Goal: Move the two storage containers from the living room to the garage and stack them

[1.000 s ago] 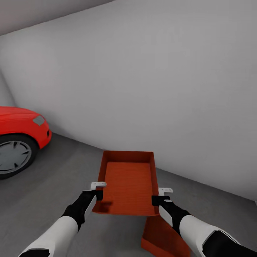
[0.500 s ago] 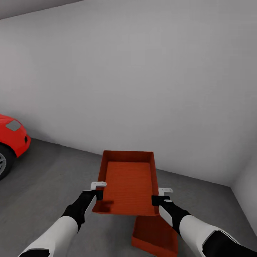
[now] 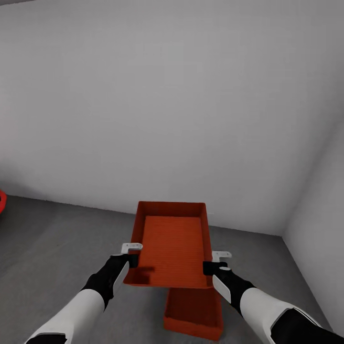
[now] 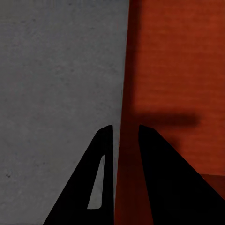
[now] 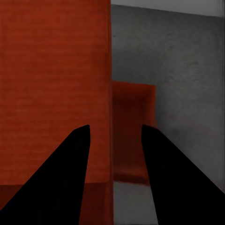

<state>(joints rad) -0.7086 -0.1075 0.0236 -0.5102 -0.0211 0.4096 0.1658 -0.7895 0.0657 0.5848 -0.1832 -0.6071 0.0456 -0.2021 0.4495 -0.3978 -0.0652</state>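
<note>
- While swinging right along the plain white garage wall (image 3: 181, 105), lost the red car almost wholly off the left edge; camera motion, not the car's.
- Carried between both arms: orange-red lidless rectangular storage bin (image 3: 173, 246), level, above grey concrete floor (image 3: 52, 239).
- Left gripper (image 4: 123, 136) pinching its side wall.
- Right gripper (image 5: 112, 133) straddling the opposite wall, spread wider; contact unclear.
- Now nearly beneath: second identical bin (image 3: 193, 313), resting on concrete, so stacking looks close.
</note>
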